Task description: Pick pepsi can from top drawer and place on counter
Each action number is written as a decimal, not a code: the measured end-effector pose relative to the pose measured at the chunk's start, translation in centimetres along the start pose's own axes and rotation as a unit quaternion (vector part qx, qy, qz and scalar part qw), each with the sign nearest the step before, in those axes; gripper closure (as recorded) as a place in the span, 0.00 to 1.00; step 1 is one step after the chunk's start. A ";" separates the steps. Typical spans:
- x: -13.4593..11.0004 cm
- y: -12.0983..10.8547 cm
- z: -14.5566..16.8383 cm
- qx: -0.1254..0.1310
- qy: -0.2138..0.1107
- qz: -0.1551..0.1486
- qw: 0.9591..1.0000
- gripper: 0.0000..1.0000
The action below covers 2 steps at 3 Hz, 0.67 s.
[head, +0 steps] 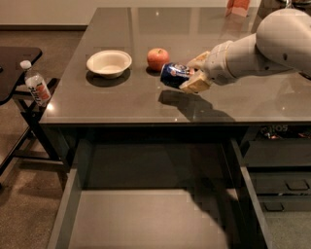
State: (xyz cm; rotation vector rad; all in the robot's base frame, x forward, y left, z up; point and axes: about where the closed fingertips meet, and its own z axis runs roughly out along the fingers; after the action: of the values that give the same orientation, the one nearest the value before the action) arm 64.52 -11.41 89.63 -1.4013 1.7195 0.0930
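Observation:
My gripper is shut on the pepsi can, a dark-blue can with red-and-white marks. It holds the can on its side a little above the counter, just right of a red apple. The can's shadow lies on the counter below it. The white arm reaches in from the upper right. The top drawer stands pulled out below the counter's front edge, its flat grey bottom bare.
A red apple and a white bowl sit on the counter left of the can. A clear bottle stands beside a dark side table at left. Narrower dark drawers are at right. An orange object is at the counter's far edge.

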 end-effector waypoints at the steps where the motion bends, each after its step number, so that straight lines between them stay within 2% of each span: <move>1: 0.8 -1.4 2.1 0.000 -0.002 0.030 1.000 1.00; 2: 1.9 -1.9 3.6 -0.006 0.008 0.056 0.998 1.00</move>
State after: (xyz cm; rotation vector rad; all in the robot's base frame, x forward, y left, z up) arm 68.23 -11.52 87.01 -1.3160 1.8126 0.1545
